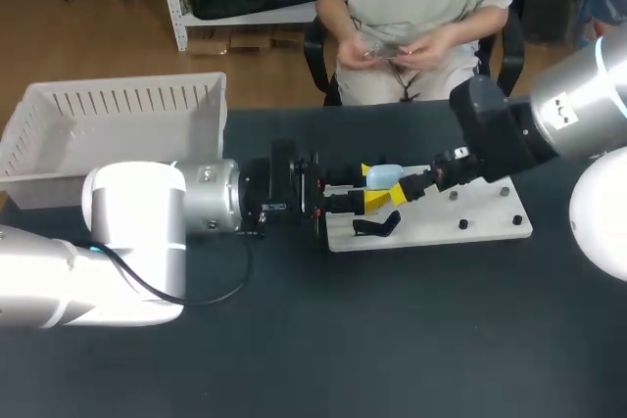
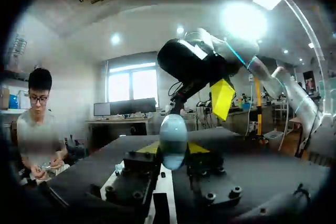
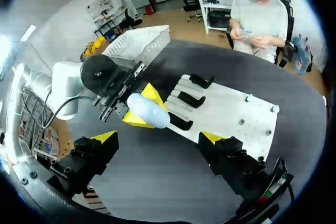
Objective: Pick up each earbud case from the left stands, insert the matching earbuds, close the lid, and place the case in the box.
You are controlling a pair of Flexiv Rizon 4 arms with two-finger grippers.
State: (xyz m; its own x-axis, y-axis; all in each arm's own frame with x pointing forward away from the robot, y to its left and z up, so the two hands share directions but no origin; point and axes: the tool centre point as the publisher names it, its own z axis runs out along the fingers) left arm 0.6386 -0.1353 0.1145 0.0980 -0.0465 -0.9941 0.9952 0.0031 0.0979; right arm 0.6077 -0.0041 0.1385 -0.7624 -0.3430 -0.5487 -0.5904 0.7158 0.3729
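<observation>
Earbud case (image 1: 384, 176) is held in left gripper (image 1: 372, 186) above the left end of the stand board (image 1: 470, 227), right gripper (image 3: 159, 136) is stationed just right of it, untouching, and box (image 1: 118, 110) is set well apart at back-left.

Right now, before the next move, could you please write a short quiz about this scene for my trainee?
1. Fill in: the white box stands on the robot's ____ side of the table.
2. True or false: the right tool is shut on the light-blue case.
3. Where is the case? A) held by the left tool B) held by the right tool C) lying in the white box

Key: 1 left; 2 false, it is open; 3 A.
</observation>
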